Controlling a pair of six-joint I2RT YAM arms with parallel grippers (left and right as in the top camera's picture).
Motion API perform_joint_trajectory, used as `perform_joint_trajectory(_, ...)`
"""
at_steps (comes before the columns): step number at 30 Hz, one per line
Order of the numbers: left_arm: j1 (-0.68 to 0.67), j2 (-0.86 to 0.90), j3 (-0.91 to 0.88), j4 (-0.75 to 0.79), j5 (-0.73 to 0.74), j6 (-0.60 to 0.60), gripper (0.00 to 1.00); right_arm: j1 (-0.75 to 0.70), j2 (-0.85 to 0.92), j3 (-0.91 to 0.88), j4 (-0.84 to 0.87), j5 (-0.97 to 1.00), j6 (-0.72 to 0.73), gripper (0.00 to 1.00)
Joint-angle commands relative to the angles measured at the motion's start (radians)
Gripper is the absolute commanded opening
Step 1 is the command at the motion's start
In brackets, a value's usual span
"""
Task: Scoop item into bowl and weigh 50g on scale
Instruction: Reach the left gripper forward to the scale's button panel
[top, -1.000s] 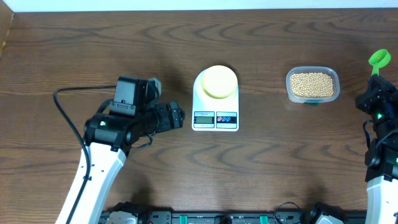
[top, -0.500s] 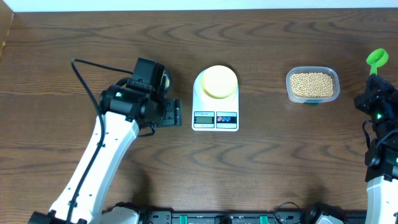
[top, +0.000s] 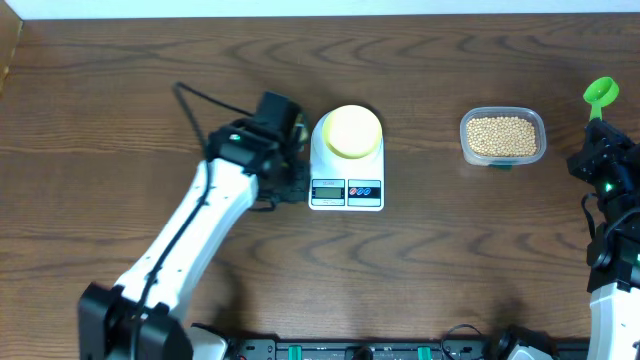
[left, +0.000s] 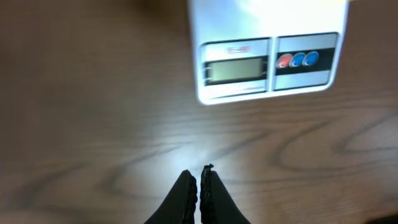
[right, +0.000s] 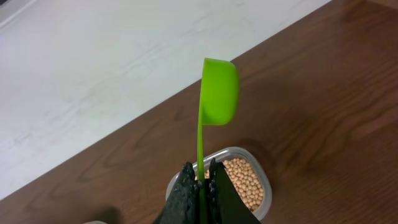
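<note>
Left jaws, pressed together at 8 o'clock of the scale (left: 249, 25), should tap its button (left: 285, 60) squarely; right jaws clamp the scoop (right: 217, 93)

Table (top: 120, 80): dark brown wood-grain top, seen whole from overhead, bounded by a pale strip along its far edge. Two items stood directly on it. A white scale (top: 346, 190) sat near the middle, its grey display and small coloured buttons facing the near edge; the left wrist view showed its front flat on the wood. A clear rectangular tub (top: 463, 135) stood to the right of the scale, well apart from it, level with its far half. Both items were upright and square to the table edges
</note>
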Motion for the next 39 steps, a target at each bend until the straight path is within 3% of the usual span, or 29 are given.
perform_joint_trajectory(1, -0.043, 0.037, -0.003, 0.034, 0.005, 0.017, 0.07, -0.002, 0.0, 0.015, 0.0, -0.009, -0.016, 0.01)
perform_joint_trajectory(7, -0.076, 0.101, -0.003, 0.114, 0.005, 0.017, 0.07, -0.002, 0.0, 0.015, 0.0, -0.009, -0.053, 0.01)
perform_joint_trajectory(16, -0.138, 0.15, -0.004, 0.106, 0.002, 0.111, 0.07, -0.002, 0.0, 0.015, 0.0, -0.009, -0.084, 0.01)
perform_joint_trajectory(31, -0.033, -0.212, -0.042, 0.014, 0.033, 0.077, 0.07, -0.002, 0.0, 0.015, -0.027, -0.009, -0.083, 0.01)
perform_joint_trajectory(34, -0.033, -0.207, -0.12, 0.062, 0.039, 0.077, 0.07, -0.002, 0.0, 0.015, -0.033, -0.009, -0.083, 0.01)
perform_joint_trajectory(39, -0.041, -0.163, -0.241, 0.267, 0.039, 0.095, 0.07, -0.002, 0.0, 0.015, -0.037, -0.009, -0.083, 0.01)
